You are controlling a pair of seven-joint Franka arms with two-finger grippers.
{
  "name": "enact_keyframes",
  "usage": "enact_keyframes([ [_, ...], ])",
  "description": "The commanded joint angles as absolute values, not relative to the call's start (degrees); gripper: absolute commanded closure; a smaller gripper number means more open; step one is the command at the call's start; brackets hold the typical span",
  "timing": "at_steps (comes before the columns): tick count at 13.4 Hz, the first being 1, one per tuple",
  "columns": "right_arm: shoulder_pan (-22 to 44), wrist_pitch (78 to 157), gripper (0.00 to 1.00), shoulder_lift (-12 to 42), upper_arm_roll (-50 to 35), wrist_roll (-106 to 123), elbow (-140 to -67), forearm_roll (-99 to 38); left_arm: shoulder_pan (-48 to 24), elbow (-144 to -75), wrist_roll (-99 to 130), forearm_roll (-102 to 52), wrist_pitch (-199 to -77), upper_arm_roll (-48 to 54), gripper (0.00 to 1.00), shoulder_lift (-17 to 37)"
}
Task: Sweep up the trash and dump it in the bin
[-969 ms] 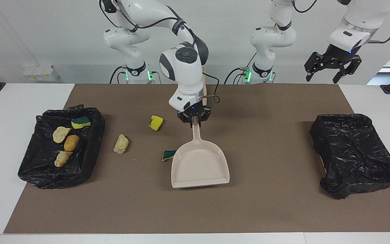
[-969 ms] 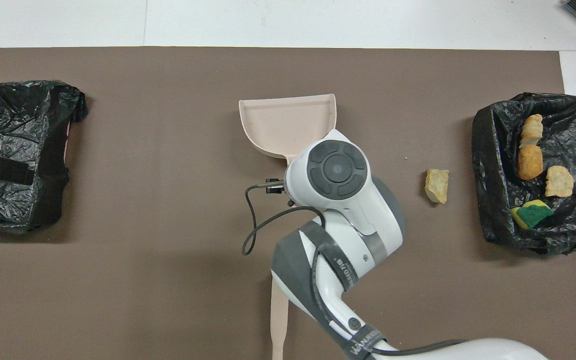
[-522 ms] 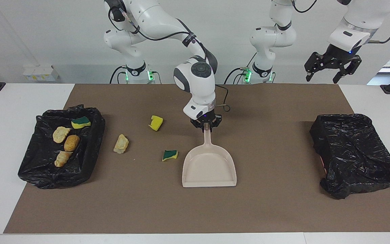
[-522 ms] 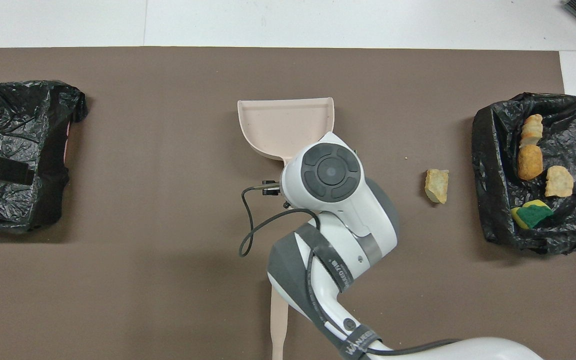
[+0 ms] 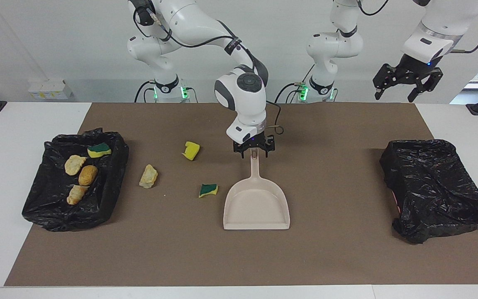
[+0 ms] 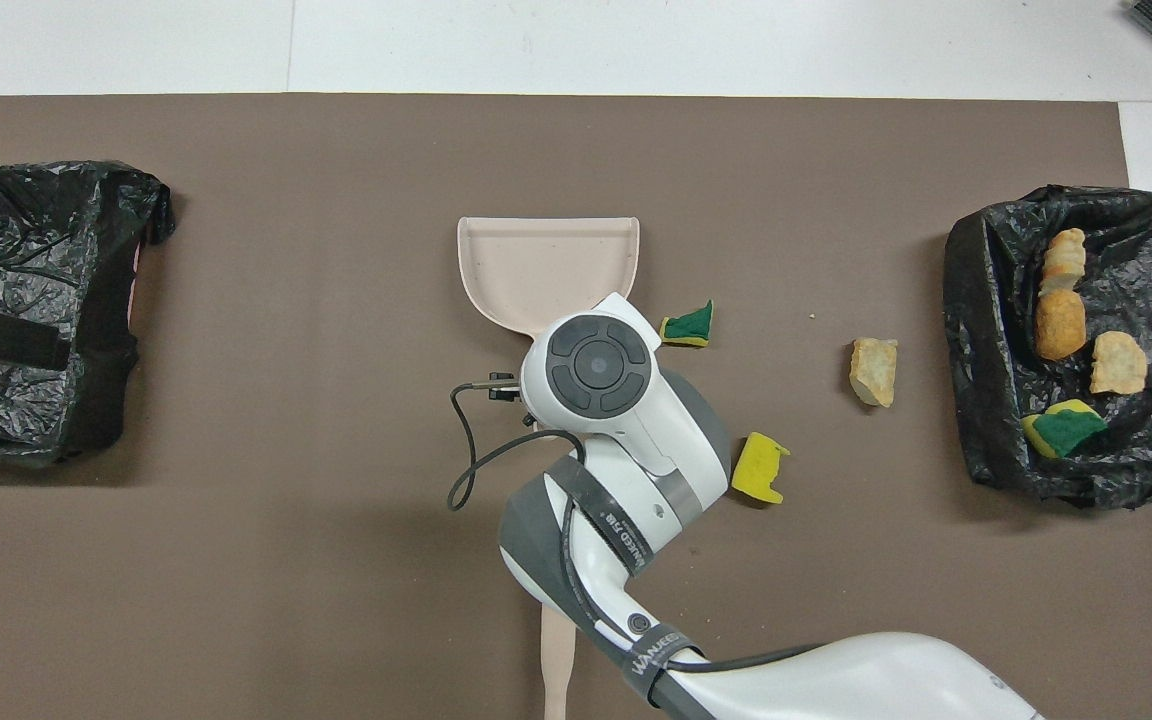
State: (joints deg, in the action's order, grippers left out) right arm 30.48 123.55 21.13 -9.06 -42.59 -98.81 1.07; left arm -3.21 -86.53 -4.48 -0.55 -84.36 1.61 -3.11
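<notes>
Four scraps of the trash (image 5: pixel 87 175) lie in the black-lined bin (image 5: pixel 110 191) at the right arm's end of the table. Three rest loose: a tan bread-like chunk (image 5: pixel 148 176), a yellow sponge bit (image 5: pixel 191 150), and a green-faced sponge bit (image 5: pixel 208 190) just beside the beige plastic dustpan (image 5: pixel 255 203). The right gripper (image 5: pixel 254 153), fingers spread about the handle tip, should probably lift straight off without nudging the pan. The left gripper (image 5: pixel 407 85), fingers spread, waits above its corner.
</notes>
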Motion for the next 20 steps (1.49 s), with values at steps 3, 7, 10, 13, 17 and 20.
enact_keyframes([
  [3,34.7,120.8,0.00,12.3,-8.9,-48.7,-107.6,0.0,-2.6,-87.0,-4.7,0.3,-84.4,1.8,0.00,-3.9],
  [7,39.8,121.0,0.00,5.0,-9.1,-52.8,-117.0,-1.5,-2.7,-87.1,-4.5,0.3,-84.4,1.8,0.00,-3.9],
  [10,43.0,121.6,0.00,0.5,-9.1,-52.8,-123.6,-6.8,-2.7,-87.1,-4.5,0.3,-84.3,1.8,0.00,-3.9],
  [13,45.3,122.0,0.00,-4.0,-9.1,-54.5,-130.0,-9.5,-2.9,-87.1,-4.4,0.3,-84.3,1.8,0.00,-3.9],
  [17,47.5,126.4,0.00,-8.1,-9.1,-56.1,-137.4,-15.5,-3.5,-86.9,-4.7,0.3,-85.7,1.8,0.00,-3.6],
  [20,50.0,132.1,0.06,-8.1,-9.1,-57.2,-141.5,-17.5,-3.8,-87.3,-4.7,0.3,-88.1,2.0,0.00,-3.1],
])
